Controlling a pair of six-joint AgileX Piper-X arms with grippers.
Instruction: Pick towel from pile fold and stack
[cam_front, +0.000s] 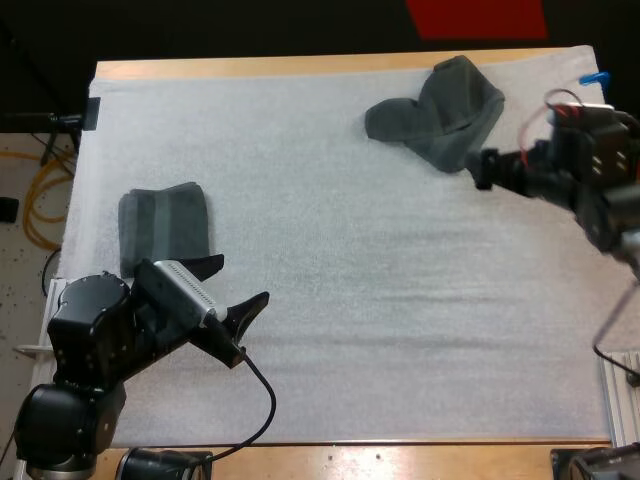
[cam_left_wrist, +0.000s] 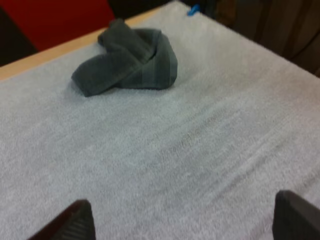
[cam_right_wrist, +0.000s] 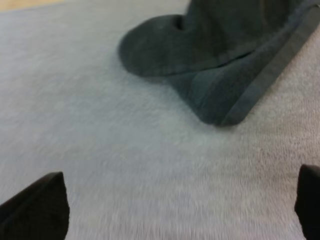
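A crumpled dark grey-green towel (cam_front: 440, 112) lies at the far right of the white mat (cam_front: 350, 250). My right gripper (cam_front: 482, 168) hovers just off its near right edge, open, with nothing between its fingers (cam_right_wrist: 40, 205); the towel's striped hem (cam_right_wrist: 225, 55) lies just ahead of it. A folded towel (cam_front: 165, 225) rests flat at the mat's left side. My left gripper (cam_front: 237, 284) stands open just in front of that folded towel, fingers (cam_left_wrist: 75, 222) wide apart over bare mat. In the left wrist view the crumpled towel (cam_left_wrist: 127, 62) lies far ahead.
The mat's middle and near side are bare between the two towels. The wooden table edge (cam_front: 300, 66) runs along the far side just behind the crumpled towel. A metal rail (cam_front: 620, 395) stands at the near right.
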